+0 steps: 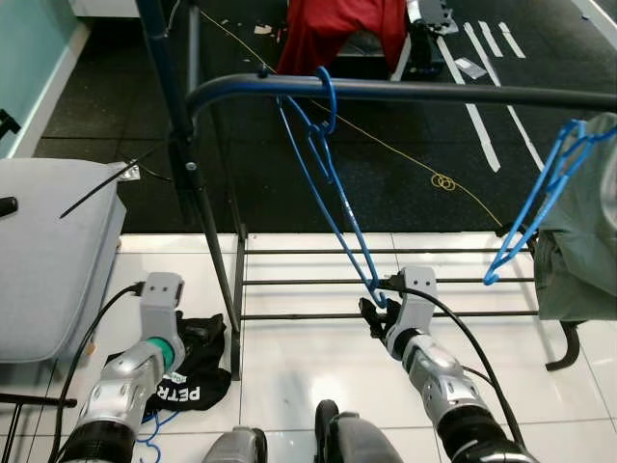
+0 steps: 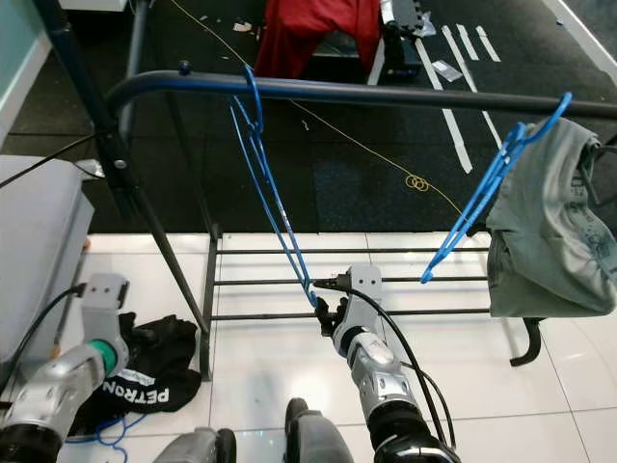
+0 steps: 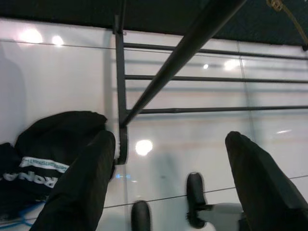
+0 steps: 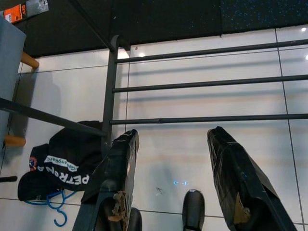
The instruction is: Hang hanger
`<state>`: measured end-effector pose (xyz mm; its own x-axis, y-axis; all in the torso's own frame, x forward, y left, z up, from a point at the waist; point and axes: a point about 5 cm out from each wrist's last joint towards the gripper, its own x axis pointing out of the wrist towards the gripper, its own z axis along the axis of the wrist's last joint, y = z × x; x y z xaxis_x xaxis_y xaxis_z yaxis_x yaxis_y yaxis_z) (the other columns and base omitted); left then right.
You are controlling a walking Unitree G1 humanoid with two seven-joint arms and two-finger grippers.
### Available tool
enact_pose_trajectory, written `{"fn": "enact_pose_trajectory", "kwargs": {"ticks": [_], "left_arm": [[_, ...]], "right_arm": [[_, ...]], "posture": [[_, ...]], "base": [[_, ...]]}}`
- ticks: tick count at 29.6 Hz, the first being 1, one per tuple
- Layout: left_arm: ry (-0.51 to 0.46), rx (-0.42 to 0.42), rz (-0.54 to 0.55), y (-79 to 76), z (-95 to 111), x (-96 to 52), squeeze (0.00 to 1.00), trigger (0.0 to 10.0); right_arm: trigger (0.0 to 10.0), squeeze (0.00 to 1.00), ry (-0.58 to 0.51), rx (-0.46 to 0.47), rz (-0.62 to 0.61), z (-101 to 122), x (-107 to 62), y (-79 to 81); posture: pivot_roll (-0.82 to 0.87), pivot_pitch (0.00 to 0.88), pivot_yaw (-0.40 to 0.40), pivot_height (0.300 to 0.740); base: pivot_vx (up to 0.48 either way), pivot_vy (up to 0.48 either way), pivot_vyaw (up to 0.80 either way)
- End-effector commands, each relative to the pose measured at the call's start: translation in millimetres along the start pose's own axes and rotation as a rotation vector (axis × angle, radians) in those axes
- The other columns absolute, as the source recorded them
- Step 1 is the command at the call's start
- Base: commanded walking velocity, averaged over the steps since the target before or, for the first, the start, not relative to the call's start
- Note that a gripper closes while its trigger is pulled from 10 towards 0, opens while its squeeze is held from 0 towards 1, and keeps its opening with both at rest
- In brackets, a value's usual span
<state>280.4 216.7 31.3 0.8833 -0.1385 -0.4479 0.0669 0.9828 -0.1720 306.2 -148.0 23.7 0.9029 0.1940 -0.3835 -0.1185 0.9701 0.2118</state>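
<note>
Hovering with fingers apart, the right claw [image 1: 378, 311] sits just beside the blue hanger's [image 1: 333, 198] lower corner; its hook is over the rail [image 1: 405, 92]; light, stiff, swinging freely, best gripped at that corner; left claw [image 3: 168, 178] open, moving.

Black garment [image 1: 198, 371] heaped on white tile floor [image 1: 289, 367]; grey cushion [image 1: 48, 256] left; red cloth [image 1: 337, 34] beyond.

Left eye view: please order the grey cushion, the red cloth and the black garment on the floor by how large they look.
1. Grey cushion, largest.
2. Red cloth.
3. Black garment, smallest.
The red cloth lies far from the camera and is cut by the frame edge, so its true size is unsure.
</note>
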Motion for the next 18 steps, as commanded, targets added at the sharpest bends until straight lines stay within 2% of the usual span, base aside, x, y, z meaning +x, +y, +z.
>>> {"fn": "enact_pose_trajectory", "kwargs": {"ticks": [1, 4, 6, 7, 14, 17, 18], "left_arm": [[-0.008, -0.061, 0.004, -0.3, -7, -3.2, 0.00, 10.0], [-0.040, -0.083, 0.004, -3.1, -3, -5.4, 0.00, 10.0], [-0.077, -0.067, 0.022, -5.8, 4, -5.8, 0.00, 10.0], [-0.104, -0.037, 0.067, -8.5, 11, -4.9, 0.00, 10.0], [-0.096, -0.001, 0.088, -14.5, 10, -7.4, 0.00, 10.0], [-0.110, 0.049, 0.101, -13.6, 10, -9.0, 0.00, 10.0], [-0.131, 0.089, 0.117, -12.9, 11, -9.9, 0.00, 10.0]], "right_arm": [[10.0, 0.00, 0.041, 0.001, -0.008, -9, -3.1, -4.6], [10.0, 0.00, 0.042, -0.003, -0.005, -9, -3.1, -4.5], [10.0, 0.00, 0.041, -0.011, 0.000, -9, -3.3, -4.1], [10.0, 0.00, 0.037, -0.025, 0.011, -9, -3.3, -2.2], [10.0, 0.00, 0.029, -0.031, 0.030, -8, -3.9, 0.8], [10.0, 0.00, 0.038, -0.025, 0.029, -9, -4.4, -0.3], [10.0, 0.00, 0.042, -0.024, 0.029, -10, -4.7, -1.0]], "posture": [[0.01, 0.189, -0.007, 0.740], [0.01, 0.190, -0.008, 0.740], [0.01, 0.185, -0.011, 0.740], [0.00, 0.182, -0.007, 0.740], [0.00, 0.180, -0.008, 0.740], [0.00, 0.181, -0.010, 0.740], [0.00, 0.182, -0.017, 0.740]], "base": [[0.000, 0.000, 0.00], [0.000, 0.000, 0.00], [0.000, 0.000, 0.00], [0.000, 0.000, 0.00], [0.000, 0.000, 0.00], [0.000, 0.000, 0.00], [0.000, 0.000, 0.00]]}}
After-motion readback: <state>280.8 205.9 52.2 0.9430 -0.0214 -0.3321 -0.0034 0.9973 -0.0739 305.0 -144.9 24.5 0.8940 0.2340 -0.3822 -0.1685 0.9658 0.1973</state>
